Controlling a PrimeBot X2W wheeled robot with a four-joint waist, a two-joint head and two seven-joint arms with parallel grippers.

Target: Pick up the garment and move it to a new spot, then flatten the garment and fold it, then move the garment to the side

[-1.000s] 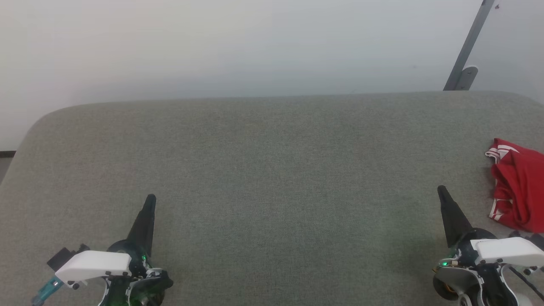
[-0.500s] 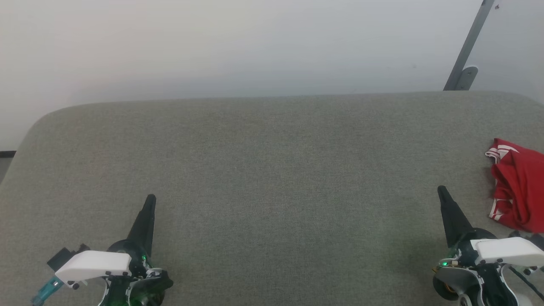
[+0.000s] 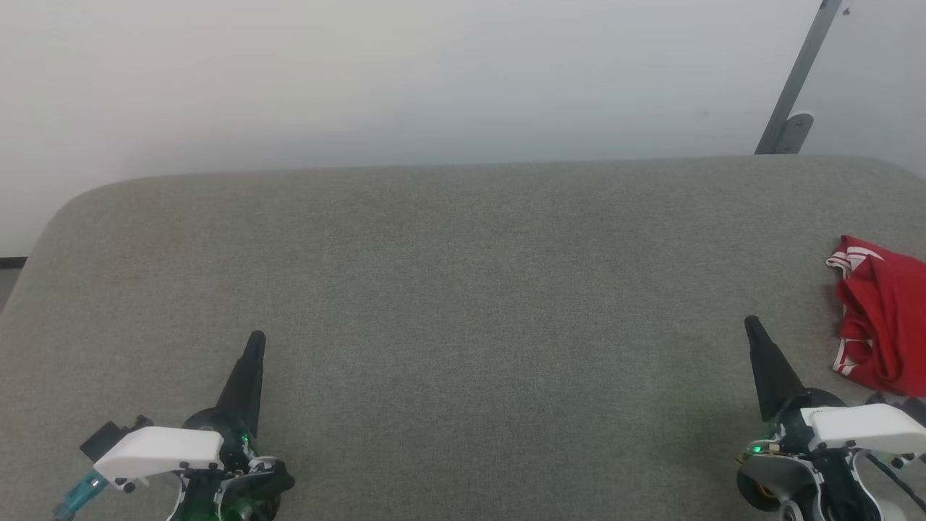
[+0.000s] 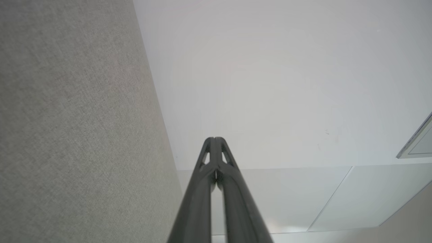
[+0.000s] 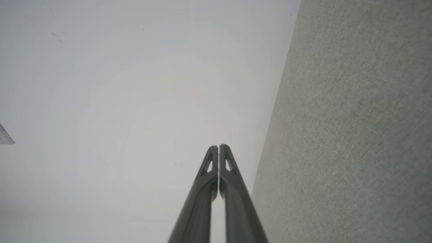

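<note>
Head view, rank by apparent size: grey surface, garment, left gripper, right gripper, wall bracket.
1. grey surface
2. left gripper and right gripper: alike, not ranked; both are nearer the camera
3. garment, cut off by the frame edge
4. wall bracket

Support: a grey woven-fabric padded surface (image 3: 463, 289) with rounded far corners. Lying directly on it, at the right edge and midway between near and far, is a crumpled red jersey garment with red-white striped trim (image 3: 882, 325), partly cut off by the frame.
</note>
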